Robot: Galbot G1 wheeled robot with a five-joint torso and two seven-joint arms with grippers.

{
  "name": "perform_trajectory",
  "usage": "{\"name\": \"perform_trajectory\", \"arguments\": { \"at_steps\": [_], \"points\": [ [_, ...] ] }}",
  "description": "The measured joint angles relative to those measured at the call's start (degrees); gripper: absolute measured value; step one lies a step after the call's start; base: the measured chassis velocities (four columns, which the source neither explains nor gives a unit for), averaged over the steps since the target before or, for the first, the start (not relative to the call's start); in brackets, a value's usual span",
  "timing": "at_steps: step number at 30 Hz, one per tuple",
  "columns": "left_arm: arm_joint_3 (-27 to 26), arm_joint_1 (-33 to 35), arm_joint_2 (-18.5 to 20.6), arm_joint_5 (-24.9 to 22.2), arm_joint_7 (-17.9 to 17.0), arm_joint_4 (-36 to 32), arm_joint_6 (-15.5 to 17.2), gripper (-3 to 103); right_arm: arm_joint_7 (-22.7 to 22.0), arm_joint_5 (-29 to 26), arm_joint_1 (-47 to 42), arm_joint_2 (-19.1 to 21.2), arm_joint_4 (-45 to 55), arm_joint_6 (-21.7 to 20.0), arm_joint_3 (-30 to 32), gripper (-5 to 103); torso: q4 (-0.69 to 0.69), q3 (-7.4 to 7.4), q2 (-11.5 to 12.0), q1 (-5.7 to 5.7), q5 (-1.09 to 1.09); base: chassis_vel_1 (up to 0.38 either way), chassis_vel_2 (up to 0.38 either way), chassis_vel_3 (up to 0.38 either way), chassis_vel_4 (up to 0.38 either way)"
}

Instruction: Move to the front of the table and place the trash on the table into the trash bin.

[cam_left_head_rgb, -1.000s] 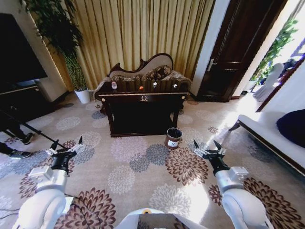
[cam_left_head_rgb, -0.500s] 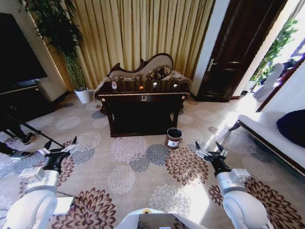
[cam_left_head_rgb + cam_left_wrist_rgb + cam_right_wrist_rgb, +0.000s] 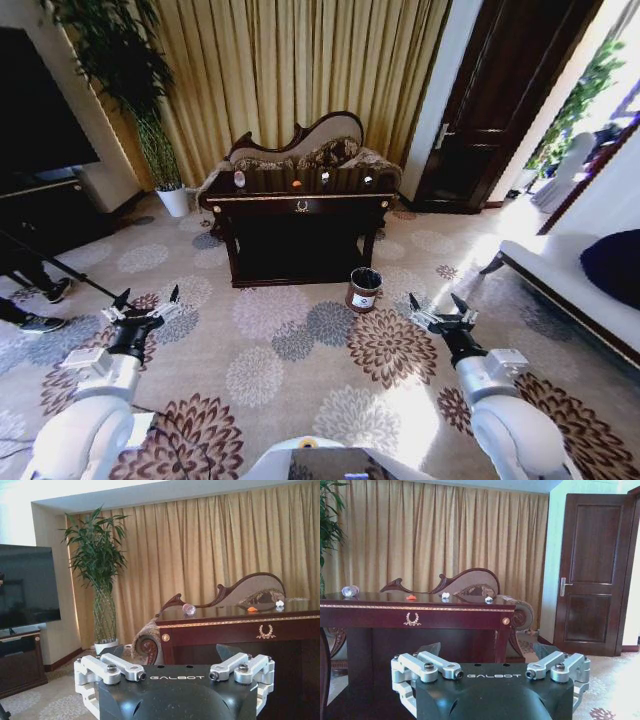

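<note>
Small round brown trash bin [image 3: 364, 289] stands dark-mouthed on the carpet beside the dark glossy wooden table [image 3: 300, 206], where bottle [image 3: 239, 179] and orange scrap [image 3: 296, 184] lie, both grippers [image 3: 145, 310] [image 3: 440, 313] spread, nothing held.

floor: floral carpet [image 3: 300, 350] | wall: gold curtains [image 3: 290, 70] | right: dark door [image 3: 490, 100]

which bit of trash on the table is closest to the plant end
The bottle, at the table's left end. The orange scrap sits near the middle, the white scraps further right.
</note>
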State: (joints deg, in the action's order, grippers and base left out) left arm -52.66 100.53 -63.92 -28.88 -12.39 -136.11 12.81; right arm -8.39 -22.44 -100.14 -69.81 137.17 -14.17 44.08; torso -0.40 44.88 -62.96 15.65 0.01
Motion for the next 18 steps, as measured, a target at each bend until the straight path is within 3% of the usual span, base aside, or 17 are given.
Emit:
{"name": "perform_trajectory", "arguments": {
  "at_steps": [18],
  "points": [
    [0.22, -0.44, 0.33, -0.17, 0.04, 0.03, -0.10, 100, 0.14, -0.49, 1.16, -0.43, -0.58, 0.00, -0.63, 100, 0.00, 0.00, 0.00, 0.00, -0.01, 0.000, 0.000, 0.000, 0.000]
  ]
}}
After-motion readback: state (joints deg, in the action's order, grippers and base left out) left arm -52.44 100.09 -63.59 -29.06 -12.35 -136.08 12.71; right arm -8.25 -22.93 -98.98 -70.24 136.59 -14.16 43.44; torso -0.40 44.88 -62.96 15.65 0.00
